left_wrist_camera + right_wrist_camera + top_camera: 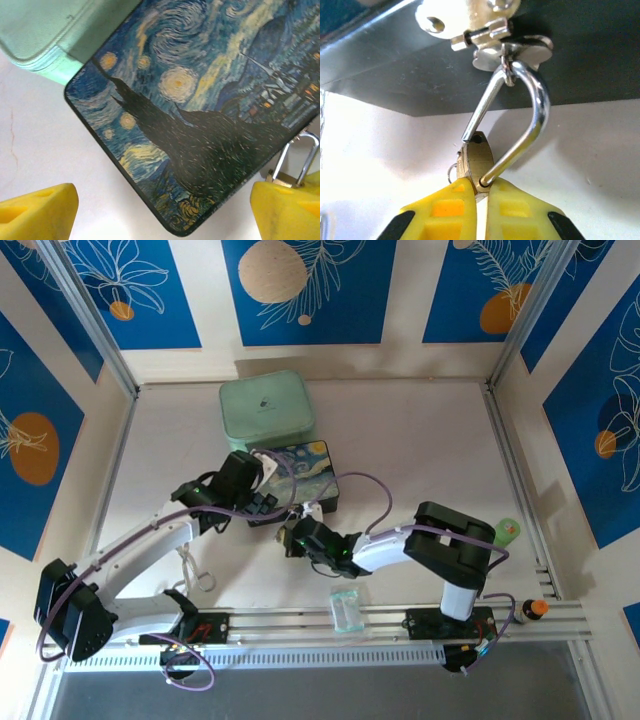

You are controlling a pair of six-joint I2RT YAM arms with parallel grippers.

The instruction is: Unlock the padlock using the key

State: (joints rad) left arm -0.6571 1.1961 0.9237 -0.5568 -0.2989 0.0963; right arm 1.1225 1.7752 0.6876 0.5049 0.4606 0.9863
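The right gripper (481, 200) clamps the padlock (476, 160), which hangs from the hasp (520, 46) of the painted box (305, 470), one shackle leg seemingly out of its hole, so unlocking looks nearly done and unhooking is left, while the left gripper (165, 215) gapes empty

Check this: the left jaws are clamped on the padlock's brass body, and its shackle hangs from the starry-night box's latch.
Wrong arm. The right jaws are clamped on the padlock's brass body, as the right wrist view shows; the left jaws stand open. Its shackle does hang from the starry-night box's latch.
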